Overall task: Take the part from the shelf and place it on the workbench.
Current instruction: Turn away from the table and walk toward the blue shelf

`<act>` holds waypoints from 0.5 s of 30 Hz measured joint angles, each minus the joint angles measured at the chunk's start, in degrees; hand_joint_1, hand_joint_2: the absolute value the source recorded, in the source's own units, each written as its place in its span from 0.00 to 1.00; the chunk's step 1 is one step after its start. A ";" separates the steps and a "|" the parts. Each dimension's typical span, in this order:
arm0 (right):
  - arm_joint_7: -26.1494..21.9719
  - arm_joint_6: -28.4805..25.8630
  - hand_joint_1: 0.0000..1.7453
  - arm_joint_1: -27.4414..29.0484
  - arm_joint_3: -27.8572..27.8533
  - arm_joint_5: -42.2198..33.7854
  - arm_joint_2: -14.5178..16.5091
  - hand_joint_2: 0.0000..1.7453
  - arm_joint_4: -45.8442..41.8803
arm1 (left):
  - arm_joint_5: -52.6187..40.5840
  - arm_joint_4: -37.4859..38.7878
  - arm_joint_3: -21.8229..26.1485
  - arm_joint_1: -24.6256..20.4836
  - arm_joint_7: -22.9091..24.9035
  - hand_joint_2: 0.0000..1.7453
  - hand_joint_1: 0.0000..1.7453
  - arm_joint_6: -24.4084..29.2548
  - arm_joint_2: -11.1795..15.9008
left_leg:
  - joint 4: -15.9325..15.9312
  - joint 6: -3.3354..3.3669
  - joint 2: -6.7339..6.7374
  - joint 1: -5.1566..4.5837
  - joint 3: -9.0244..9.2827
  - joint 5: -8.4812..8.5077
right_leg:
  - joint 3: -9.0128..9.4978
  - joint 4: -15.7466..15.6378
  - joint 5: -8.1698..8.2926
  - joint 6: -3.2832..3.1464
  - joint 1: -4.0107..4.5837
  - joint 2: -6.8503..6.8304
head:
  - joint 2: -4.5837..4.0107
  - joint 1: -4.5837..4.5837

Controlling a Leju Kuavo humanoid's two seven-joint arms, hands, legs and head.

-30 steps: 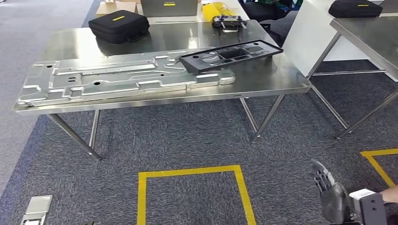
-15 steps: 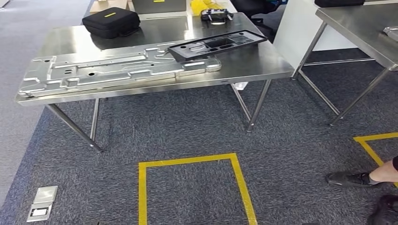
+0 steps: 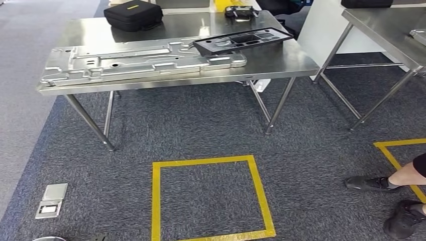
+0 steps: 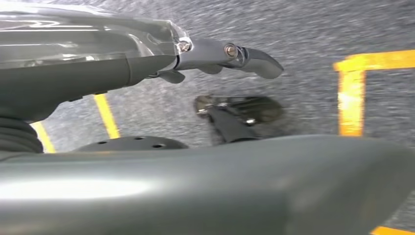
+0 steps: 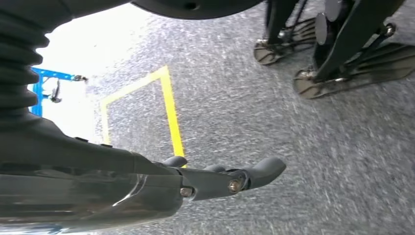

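A steel workbench (image 3: 281,63) stands ahead in the head view. On it lies a long silver stamped metal panel (image 3: 130,63), and a black plastic frame part (image 3: 243,40) rests with one end on the panel's right end. My left hand (image 4: 225,54) hangs over the grey carpet in the left wrist view, fingers stretched out and holding nothing. My right hand (image 5: 220,181) hangs the same way in the right wrist view, fingers straight and empty. Both hands are far from the bench.
A black zip case (image 3: 133,14) and a handheld controller (image 3: 242,12) sit at the back of the bench. A second steel table (image 3: 387,27) stands at the right. A yellow taped square (image 3: 211,198) marks the carpet. A person's shoes (image 3: 369,183) are at the lower right, and a floor socket (image 3: 51,200) at the lower left.
The camera has shifted, so the bench sits higher and more to the right in the picture. My right hand has dropped out of the head view, and a person's legs have come in.
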 joint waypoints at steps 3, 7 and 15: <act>0.25 0.04 0.00 -0.27 -0.17 0.56 -0.15 1.00 1.00 | 0.19 0.00 0.13 0.13 1.40 1.00 0.00 0.43 0.00 | 0.88 -0.04 0.05 -0.14 -1.77 0.70 | -0.73 6.54 -2.94 0.31 -0.02 0.08 | -0.01 -0.01; 0.32 0.32 0.00 -0.54 -0.22 0.92 -0.30 1.00 1.64 | 0.20 0.00 0.16 0.04 1.40 1.00 0.00 0.25 0.01 | 2.19 -0.40 0.04 -0.35 -3.04 0.72 | 8.49 -7.16 1.40 -0.43 0.12 0.14 | -0.01 -0.01; 0.89 0.73 0.00 -1.11 -0.24 1.97 -0.35 1.00 2.48 | 0.55 0.00 0.31 -0.06 1.72 1.00 0.00 0.39 0.20 | 11.51 -2.85 -0.33 0.01 -7.74 -4.90 | 8.73 -10.23 2.28 -2.52 -0.32 -0.14 | -0.01 -0.11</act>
